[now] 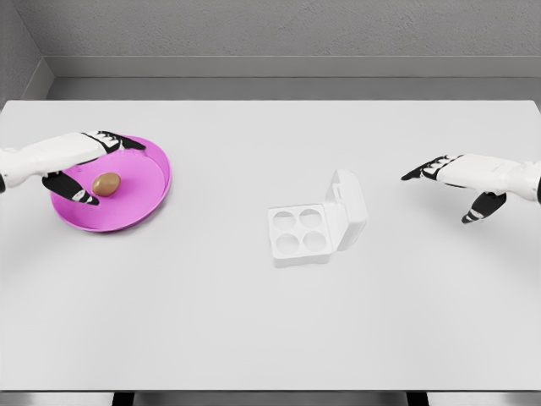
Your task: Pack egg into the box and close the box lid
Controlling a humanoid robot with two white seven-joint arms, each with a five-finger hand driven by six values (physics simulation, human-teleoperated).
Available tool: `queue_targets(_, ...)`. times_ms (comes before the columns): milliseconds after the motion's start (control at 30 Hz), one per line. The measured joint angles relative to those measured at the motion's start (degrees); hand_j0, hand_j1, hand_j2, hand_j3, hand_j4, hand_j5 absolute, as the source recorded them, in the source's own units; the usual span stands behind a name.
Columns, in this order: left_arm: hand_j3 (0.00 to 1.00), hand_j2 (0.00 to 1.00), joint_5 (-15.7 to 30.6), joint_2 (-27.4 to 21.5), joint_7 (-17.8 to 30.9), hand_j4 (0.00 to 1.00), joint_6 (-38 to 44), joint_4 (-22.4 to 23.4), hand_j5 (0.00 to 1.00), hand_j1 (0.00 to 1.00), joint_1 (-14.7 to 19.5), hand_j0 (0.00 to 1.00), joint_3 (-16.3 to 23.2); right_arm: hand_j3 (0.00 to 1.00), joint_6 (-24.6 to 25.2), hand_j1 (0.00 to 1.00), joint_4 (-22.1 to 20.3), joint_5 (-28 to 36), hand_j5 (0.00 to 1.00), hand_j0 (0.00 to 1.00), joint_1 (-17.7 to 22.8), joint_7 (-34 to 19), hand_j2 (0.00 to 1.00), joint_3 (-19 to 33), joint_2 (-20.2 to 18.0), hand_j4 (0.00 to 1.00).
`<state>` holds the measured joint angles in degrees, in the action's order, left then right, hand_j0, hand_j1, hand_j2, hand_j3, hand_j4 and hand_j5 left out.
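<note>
The left hand (89, 165) straddles the egg (106, 183), fingers spread either side, seemingly not yet touching it. The egg lies on the pink plate (152, 199), at nine o'clock from the open box (314, 224). Reaching step; next, close the fingers gently. The right hand (461, 182) hovers relaxed at three o'clock.

left hand (84, 165) far left, fingers spread, thumb apart; right hand (461, 182) far right, fingers open, empty
</note>
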<state>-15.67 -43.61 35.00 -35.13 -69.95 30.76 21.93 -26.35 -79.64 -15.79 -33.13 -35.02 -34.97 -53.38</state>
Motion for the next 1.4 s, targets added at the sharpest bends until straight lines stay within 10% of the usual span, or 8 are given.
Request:
queue_targets(367,1.0,1.0,-2.1,2.0,0.0,1.0,0.0,4.6,1.0,1.0,0.2,1.0,0.0,1.0,-7.0,1.0,-0.1,-0.1,1.0,1.0,0.6,0.0,1.0,0.5,-0.2,1.0)
queue_targets(1400,1.0,1.0,-6.6,3.9,0.0,1.0,0.0,9.0,1.0,1.0,3.1,1.0,0.0,1.0,-7.5,1.0,-0.4,-0.1,1.0,1.0,0.6,0.0,1.0,-1.0,-0.5,1.0)
